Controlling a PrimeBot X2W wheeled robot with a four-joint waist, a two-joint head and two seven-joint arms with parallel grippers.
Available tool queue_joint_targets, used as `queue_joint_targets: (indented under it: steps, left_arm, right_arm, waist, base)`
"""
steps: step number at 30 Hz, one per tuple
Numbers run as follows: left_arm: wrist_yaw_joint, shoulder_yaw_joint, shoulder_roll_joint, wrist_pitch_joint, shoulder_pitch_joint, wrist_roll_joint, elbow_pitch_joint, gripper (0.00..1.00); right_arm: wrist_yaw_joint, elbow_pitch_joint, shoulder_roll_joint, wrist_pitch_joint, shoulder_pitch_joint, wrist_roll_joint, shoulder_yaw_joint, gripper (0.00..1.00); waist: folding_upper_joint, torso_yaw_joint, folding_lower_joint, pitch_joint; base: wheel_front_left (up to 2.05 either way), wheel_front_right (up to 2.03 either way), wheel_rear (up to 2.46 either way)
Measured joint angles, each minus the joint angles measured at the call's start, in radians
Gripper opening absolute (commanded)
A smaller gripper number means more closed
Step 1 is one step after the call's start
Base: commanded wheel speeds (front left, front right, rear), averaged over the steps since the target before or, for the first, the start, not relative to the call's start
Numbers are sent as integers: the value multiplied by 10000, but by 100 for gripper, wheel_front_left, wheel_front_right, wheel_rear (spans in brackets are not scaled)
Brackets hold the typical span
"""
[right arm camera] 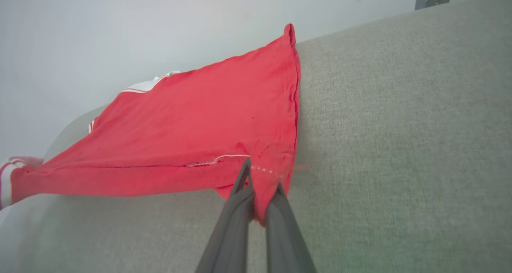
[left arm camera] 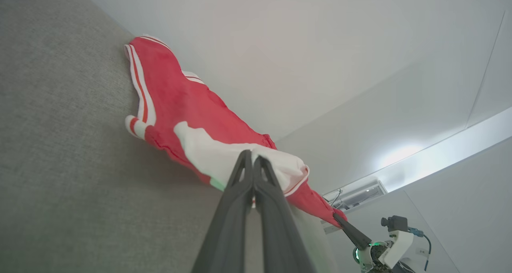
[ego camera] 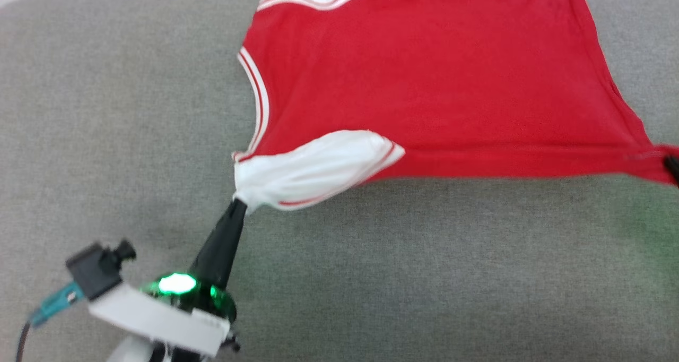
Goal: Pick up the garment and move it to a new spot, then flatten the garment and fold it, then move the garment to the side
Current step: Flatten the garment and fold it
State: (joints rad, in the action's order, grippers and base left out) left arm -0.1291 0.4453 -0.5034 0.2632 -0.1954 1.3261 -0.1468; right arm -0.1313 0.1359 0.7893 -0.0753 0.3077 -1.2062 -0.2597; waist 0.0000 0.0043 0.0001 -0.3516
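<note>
Shirt [ego camera: 435, 86] lay stretched over the far right of the grey table [ego camera: 106, 139], our left gripper [ego camera: 238, 203] clenched on its near white sleeve [ego camera: 313, 165] and our right gripper [right arm camera: 263, 175] clenched on its hem corner, so we judged an even, low pull best.

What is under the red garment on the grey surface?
The grey cloth surface shows beside the garment and seems to run under it. Anything else beneath is covered by the red cloth.

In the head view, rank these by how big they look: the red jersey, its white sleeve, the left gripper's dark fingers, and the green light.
1. red jersey
2. white sleeve
3. fingers of the left gripper, though nearer the camera
4. green light
</note>
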Motion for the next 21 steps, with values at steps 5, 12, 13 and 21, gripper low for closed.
queue_joint_targets:
  steps: [5,12,13,21]
  left_arm:
    - [0,-341,-255,2,1393,-378,-1189,0]
    - [0,-658,-550,2,2911,-821,-2552,0]
    - [0,-731,-550,2,3004,-867,-2623,0]
    - [0,-190,-403,-347,1693,-1028,-2146,0]
  right_arm:
    - [0,-1383,280,-148,-1959,25,1212,0]
    - [0,-3331,-157,-794,-4577,499,3298,0]
    - [0,-3590,-360,-924,-4758,531,3551,0]
    - [0,-3958,-1484,-2282,-3794,1197,3795,0]
  waist:
    - [0,46,-1,204]
    - [0,121,-1,185]
    - [0,116,-1,173]
    - [0,76,-1,87]
  base:
    - [0,0,0]
    - [0,0,0]
    - [0,0,0]
    - [0,0,0]
